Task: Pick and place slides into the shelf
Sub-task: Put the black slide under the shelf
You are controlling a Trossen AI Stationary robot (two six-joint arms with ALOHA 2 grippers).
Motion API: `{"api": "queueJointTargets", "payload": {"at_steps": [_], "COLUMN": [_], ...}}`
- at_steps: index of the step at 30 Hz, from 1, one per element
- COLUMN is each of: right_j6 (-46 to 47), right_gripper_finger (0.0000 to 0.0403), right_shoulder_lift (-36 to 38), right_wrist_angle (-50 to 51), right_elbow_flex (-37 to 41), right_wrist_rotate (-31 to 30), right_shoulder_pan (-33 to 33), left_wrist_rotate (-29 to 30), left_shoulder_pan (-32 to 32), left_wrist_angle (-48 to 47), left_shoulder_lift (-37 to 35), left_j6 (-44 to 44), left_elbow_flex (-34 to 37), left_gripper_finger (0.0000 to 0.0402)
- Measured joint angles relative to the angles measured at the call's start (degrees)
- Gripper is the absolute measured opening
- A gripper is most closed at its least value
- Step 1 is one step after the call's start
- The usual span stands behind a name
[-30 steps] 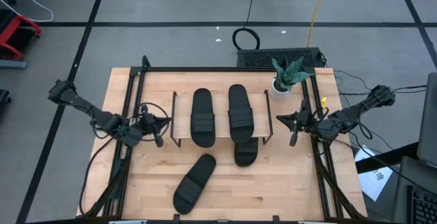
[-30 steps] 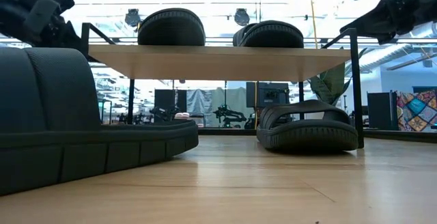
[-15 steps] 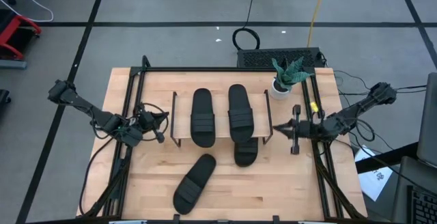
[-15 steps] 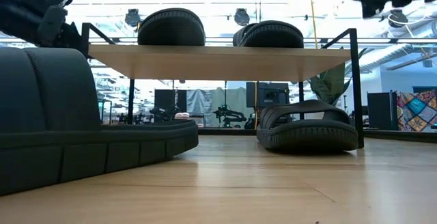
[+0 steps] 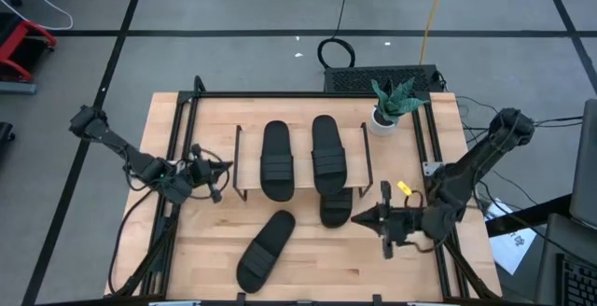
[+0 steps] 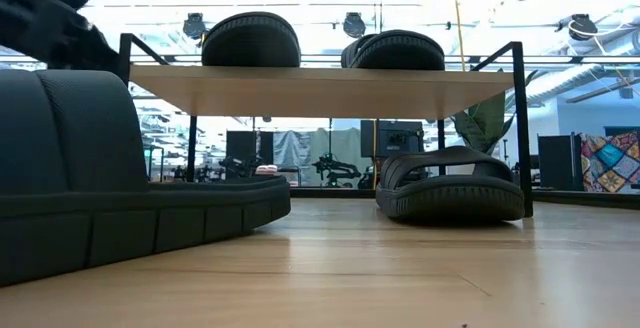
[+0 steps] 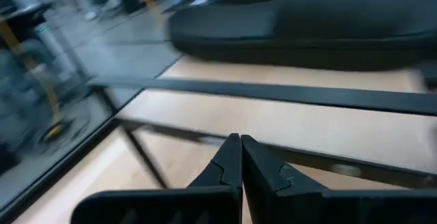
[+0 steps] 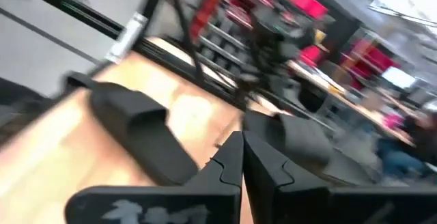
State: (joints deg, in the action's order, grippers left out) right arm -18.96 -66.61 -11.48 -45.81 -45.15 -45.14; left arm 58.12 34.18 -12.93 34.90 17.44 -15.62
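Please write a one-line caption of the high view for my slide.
Two slides lie on the shelf, one beneath it, one loose in front; both grippers empty.

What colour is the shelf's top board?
Light wood, on the shelf; clearest in the low view.

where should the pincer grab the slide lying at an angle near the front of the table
Probably the ribbed strap of the angled slide, pinched across its width from straight above. The slide lies flat and sole-down on the table, clear of the shelf, so the raised strap offers the only arch to close around. The right pincer, shut now, is nearest.
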Motion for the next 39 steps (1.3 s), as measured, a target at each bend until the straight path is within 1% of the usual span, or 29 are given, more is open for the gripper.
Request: {"api": "queueJointTargets", "payload": {"at_steps": [2,4,6,9,11,14,19,23,26,29,34,37,39], "right_j6": [0.7,1.8,3.7,5.9,7.1,8.1,8.0,12.5,13.7,12.3,2.6,1.0,3.1], "right_gripper_finger": [0.0000,0.0000,0.0000,0.0000,0.0000,0.0000,0.0000,0.0000,0.0000,0.0000,0.0000,0.0000,0.0000], "right_shoulder_lift": [-2.2,-2.9,-2.2,-1.1,-1.3,-2.7,-9.4,-17.8,-24.8,-31.3,-39.5,-43.3,-45.4], "right_wrist_angle": [1.1,1.4,1.4,1.2,1.8,-1.3,-10.0,-12.6,-14.5,-15.2,-16.0,-23.1,-28.9], "right_elbow_flex": [-1.5,-1.6,-1.4,-0.2,0.4,0.3,0.0,-2.5,-6.4,-11.5,-16.9,-17.6,-17.6], "right_wrist_rotate": [-3.1,-4.1,-4.1,-4.1,-1.8,4.7,14.9,22.6,25.2,27.8,31.7,31.9,32.0], "right_shoulder_pan": [-0.4,-0.5,-0.5,-0.5,-0.1,1.6,5.1,7.8,8.9,9.4,10.2,10.9,11.7], "left_wrist_rotate": [0.7,1.7,3.2,8.0,11.3,14.7,15.0,15.0,15.1,15.1,15.1,15.1,15.1], "left_shoulder_pan": [3.4,7.2,10.9,16.0,18.4,20.8,21.9,21.9,21.9,21.9,21.9,21.9,21.8], "left_wrist_angle": [1.6,2.6,3.4,3.4,3.4,3.4,4.3,5.5,7.7,9.0,10.2,10.1,10.1], "left_shoulder_lift": [0.8,2.0,3.8,7.2,9.2,11.3,14.1,16.2,17.5,18.3,19.1,19.2,19.2], "left_j6": [-1.6,-2.6,-2.7,-2.3,-2.3,-1.7,0.7,1.9,1.1,0.8,0.8,1.2,1.8], "left_elbow_flex": [0.0,-0.6,-1.9,-3.7,-4.5,-5.1,-5.3,-5.3,-5.3,-5.3,-5.3,-5.3,-5.3], "left_gripper_finger": [0.0000,0.0000,0.0000,0.0000,0.0000,0.0000,0.0000,0.0001,0.0000,0.0001,0.0001,0.0001,0.0001]}}
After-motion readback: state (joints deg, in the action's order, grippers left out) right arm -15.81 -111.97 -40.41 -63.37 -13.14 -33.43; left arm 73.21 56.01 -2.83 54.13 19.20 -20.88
